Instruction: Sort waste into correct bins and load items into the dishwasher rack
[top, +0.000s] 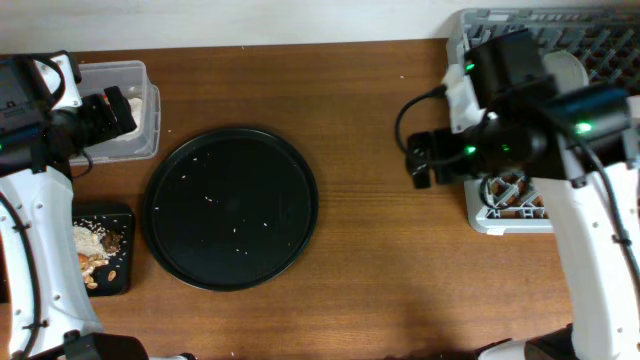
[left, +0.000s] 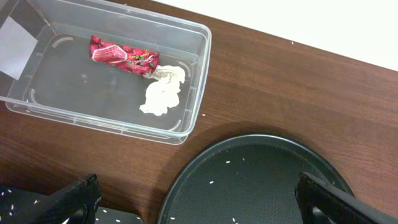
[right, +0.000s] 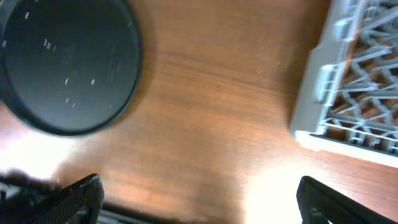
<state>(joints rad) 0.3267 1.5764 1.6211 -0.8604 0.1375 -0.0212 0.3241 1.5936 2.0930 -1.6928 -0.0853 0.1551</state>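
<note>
Your left wrist view showed inside the clear tub (left: 68, 87): the red wrapper (left: 121, 55) lay on its floor with the crumpled tissue (left: 163, 92) touching its end, both ahead of the left gripper (left: 199, 208) and to its left. From overhead your left arm covered part of that tub, but part of the tissue could be seen there. The overhead view showed the black bin (top: 125, 215), beside the arm and behind the gripper, with beige food scraps (top: 92, 245) piled in it. The round black tray (top: 230, 160) sat just under the left gripper, with a few pale grains (top: 235, 230) on it.

The left gripper's 2 fingers (left: 74, 199) stood wide apart, holding nothing and touching nothing. The right gripper (right: 199, 199) was also spread wide and empty over the bare table (right: 211, 112). The dishwasher rack (right: 348, 81) was ahead to its right and the tray ahead to its left, both apart from the fingers.
</note>
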